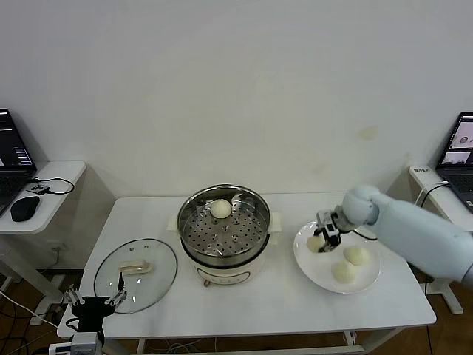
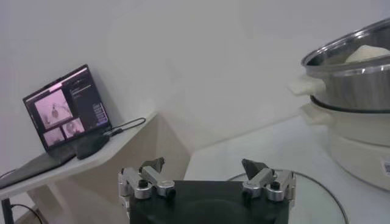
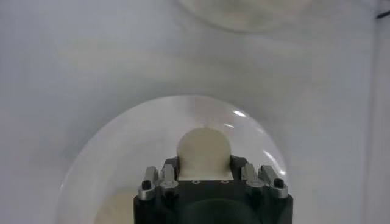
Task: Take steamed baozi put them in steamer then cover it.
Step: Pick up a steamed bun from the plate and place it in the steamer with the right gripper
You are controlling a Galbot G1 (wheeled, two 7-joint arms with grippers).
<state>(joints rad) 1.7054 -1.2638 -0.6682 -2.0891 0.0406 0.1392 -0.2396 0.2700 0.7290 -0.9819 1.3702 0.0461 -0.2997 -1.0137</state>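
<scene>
The steamer (image 1: pixel 194 222), a steel pot with a perforated tray on a cream base, stands mid-table with one baozi (image 1: pixel 221 208) on the tray's far side. It also shows in the left wrist view (image 2: pixel 353 79). Two baozi lie on a white plate (image 1: pixel 325 279) at the right. My right gripper (image 1: pixel 325 237) is above the plate's left part, shut on one baozi (image 3: pixel 204 146) that is lifted off the plate (image 3: pixel 122 158). The glass cover (image 1: pixel 151 285) lies flat at the table's left. My left gripper (image 1: pixel 94 298) hangs open and empty at its near edge.
A side table at the far left holds a laptop (image 1: pixel 11 151) and a mouse (image 1: pixel 24 208). Another laptop (image 1: pixel 458 148) stands at the far right. The white table's front edge (image 1: pixel 244 329) runs close below the cover and the plate.
</scene>
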